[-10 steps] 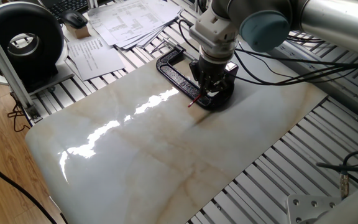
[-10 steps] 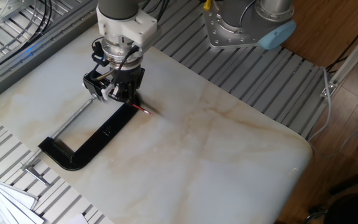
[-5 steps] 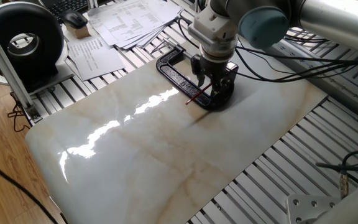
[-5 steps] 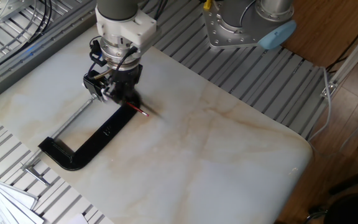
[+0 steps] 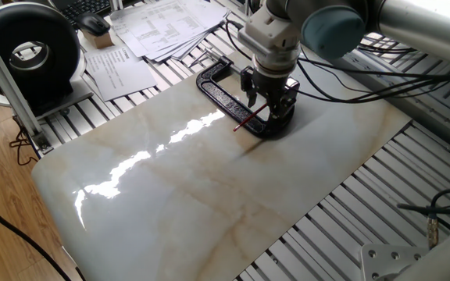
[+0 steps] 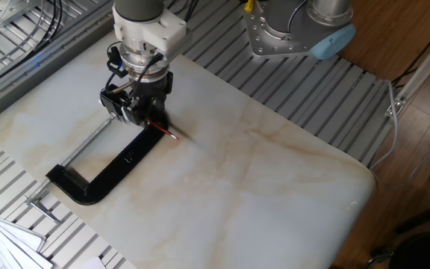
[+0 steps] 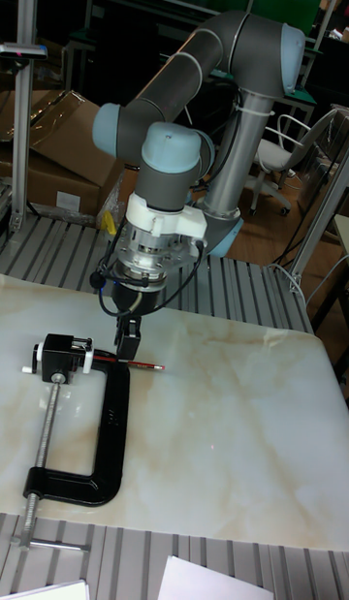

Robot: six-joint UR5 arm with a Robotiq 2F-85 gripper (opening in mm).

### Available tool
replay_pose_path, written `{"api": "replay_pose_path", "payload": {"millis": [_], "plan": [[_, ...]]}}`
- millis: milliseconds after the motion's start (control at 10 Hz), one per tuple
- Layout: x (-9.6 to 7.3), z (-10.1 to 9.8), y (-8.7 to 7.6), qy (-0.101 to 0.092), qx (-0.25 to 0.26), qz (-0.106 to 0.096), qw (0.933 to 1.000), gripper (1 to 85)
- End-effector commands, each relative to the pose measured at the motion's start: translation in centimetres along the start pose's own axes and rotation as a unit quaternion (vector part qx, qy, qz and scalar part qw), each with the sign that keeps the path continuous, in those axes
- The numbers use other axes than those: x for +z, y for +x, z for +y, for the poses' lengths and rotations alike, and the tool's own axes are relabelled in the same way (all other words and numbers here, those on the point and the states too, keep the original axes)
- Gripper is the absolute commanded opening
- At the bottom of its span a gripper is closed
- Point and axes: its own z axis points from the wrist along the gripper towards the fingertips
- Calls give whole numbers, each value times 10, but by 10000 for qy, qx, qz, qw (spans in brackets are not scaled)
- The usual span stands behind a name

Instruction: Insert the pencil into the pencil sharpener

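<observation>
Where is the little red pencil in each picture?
One fixed view: the pencil is upper middle, sticking out lower-left from under the gripper.
The other fixed view: upper left, poking right from the gripper.
Tall fixed view: left of middle, lying level below the gripper.
Shared landmark: the black clamp; the pencil crosses its arm at the gripper end.

Inner end of the pencil (image 7: 136,364) hidden behind the gripper (image 7: 127,345), meeting with the pencil sharpener (image 7: 64,355) not discernible, sharpener largely covered by the gripper in both fixed views, jaw gap unclear, arm cut off by frame edges.
</observation>
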Motion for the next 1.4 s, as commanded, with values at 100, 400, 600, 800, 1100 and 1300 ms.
{"api": "replay_pose_path", "payload": {"millis": [100, 400, 600, 800, 1100, 1300], "plan": [[-26, -2, -18, -129, 187, 33, 9997, 620], [-33, -7, -39, -119, 650, -4, 9978, 443], [-33, -13, -39, -4, 1314, -7, 9913, 17], [-33, -16, -36, 61, 1605, 31, 9870, 17], [-33, -19, -37, 107, 2111, 2, 9774, 17], [-33, -23, -31, 211, 2093, 89, 9776, 17]]}}
